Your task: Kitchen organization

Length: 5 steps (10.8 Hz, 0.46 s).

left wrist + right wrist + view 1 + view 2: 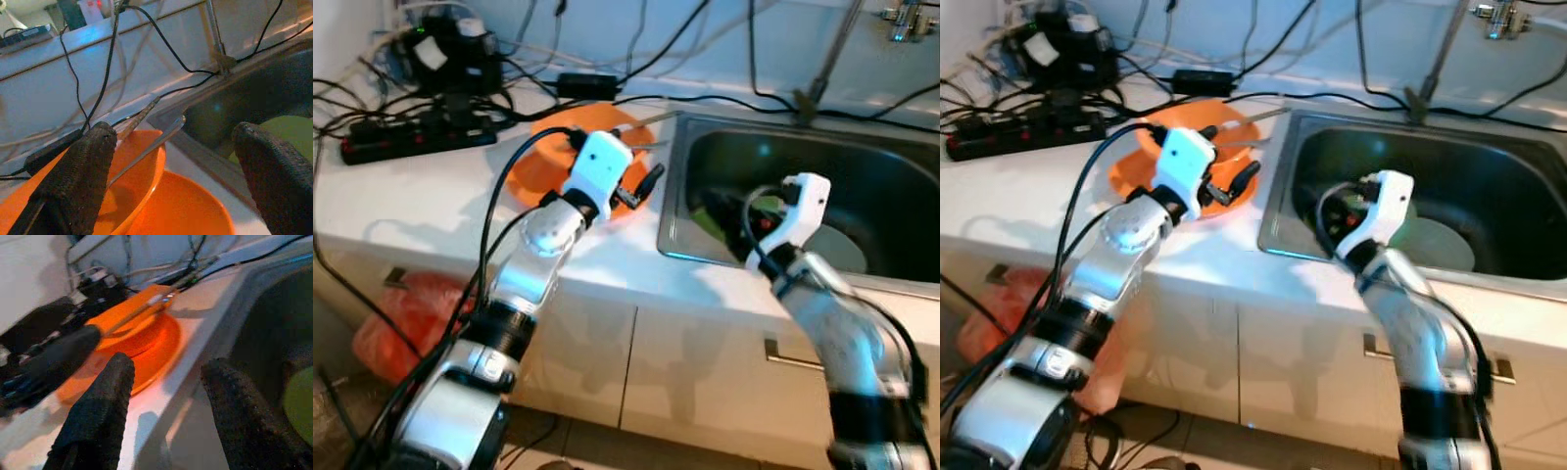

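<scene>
An orange bowl point(570, 147) is set on an orange plate point(533, 176) on the white desk point(431, 206), just beside the sink point(803, 186) at its 9 o'clock edge. Two thin metal utensils point(641, 132), perhaps chopsticks, are laid across the bowl with their ends pointing toward the sink at 3 o'clock; they appear to have been left there after use, so the stack is judged to be waiting for sorting.

The left gripper point(641, 186) is held low over the plate's near rim, jaws parted and gripping nothing, likely lined up for the bowl or the utensils. The right gripper point(749, 220) is reached over the sink's front edge, jaws also spread and empty, near a green item point(715, 220) and a pale round plate point(837, 250) lying in the basin.

At 11 o'clock on the desk, a power strip point(411, 137) and tangled black cables are kept. An orange bag point(411, 318) is seen on the floor below.

In the left wrist view, the utensils' tips resting on the bowl rim are made plain, a detail blurred in the head views. In the right wrist view, the plate's side toward the sink is shown, with the left gripper's dark finger over it.
</scene>
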{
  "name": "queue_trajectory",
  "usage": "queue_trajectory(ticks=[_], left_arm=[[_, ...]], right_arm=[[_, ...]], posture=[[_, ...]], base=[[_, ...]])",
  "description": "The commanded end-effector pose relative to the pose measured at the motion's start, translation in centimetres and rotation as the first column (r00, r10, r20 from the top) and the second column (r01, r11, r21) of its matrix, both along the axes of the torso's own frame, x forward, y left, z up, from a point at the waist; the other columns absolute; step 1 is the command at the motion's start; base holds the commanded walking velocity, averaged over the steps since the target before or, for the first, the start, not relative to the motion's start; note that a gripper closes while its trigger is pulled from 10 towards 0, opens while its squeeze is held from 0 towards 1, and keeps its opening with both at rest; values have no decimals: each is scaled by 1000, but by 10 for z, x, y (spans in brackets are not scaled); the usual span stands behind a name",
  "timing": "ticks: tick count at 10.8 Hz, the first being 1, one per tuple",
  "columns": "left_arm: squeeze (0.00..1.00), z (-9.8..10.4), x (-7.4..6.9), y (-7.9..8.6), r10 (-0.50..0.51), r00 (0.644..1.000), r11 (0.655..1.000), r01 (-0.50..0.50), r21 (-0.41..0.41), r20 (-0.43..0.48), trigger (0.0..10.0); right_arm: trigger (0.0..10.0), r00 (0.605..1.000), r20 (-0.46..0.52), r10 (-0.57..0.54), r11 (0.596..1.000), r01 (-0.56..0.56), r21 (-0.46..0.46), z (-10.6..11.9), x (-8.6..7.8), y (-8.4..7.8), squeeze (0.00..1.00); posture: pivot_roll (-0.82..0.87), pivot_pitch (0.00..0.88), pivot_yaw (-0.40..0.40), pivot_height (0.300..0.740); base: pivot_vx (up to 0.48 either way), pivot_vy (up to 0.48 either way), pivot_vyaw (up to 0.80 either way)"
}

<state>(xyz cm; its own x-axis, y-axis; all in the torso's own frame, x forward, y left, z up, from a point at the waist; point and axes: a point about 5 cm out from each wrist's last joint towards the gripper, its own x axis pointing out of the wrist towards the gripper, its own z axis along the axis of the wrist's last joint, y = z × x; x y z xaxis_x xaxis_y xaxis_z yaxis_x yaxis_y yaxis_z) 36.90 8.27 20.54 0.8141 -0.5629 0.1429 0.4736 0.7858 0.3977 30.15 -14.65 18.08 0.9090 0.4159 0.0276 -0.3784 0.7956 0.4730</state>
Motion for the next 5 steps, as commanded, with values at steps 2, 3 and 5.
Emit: queue_trajectory(ticks=[2,3,5], left_arm=[[0,6,9,-3,-32,999,998,30,55,23,10000],[0,6,11,-4,-41,999,997,39,63,27,10000],[0,9,20,-11,-57,997,990,50,133,48,10000]], right_arm=[[10000,1000,-3,18,1000,-18,3,1,-23,0,0],[10000,1000,-12,13,1000,-12,14,2,-30,-1,0],[10000,991,22,129,991,-130,35,14,-56,8,0]], posture=[[-40,59,19,740],[-67,78,27,740],[-111,109,33,740]], base=[[0,0,0],[0,0,0],[0,0,0]])
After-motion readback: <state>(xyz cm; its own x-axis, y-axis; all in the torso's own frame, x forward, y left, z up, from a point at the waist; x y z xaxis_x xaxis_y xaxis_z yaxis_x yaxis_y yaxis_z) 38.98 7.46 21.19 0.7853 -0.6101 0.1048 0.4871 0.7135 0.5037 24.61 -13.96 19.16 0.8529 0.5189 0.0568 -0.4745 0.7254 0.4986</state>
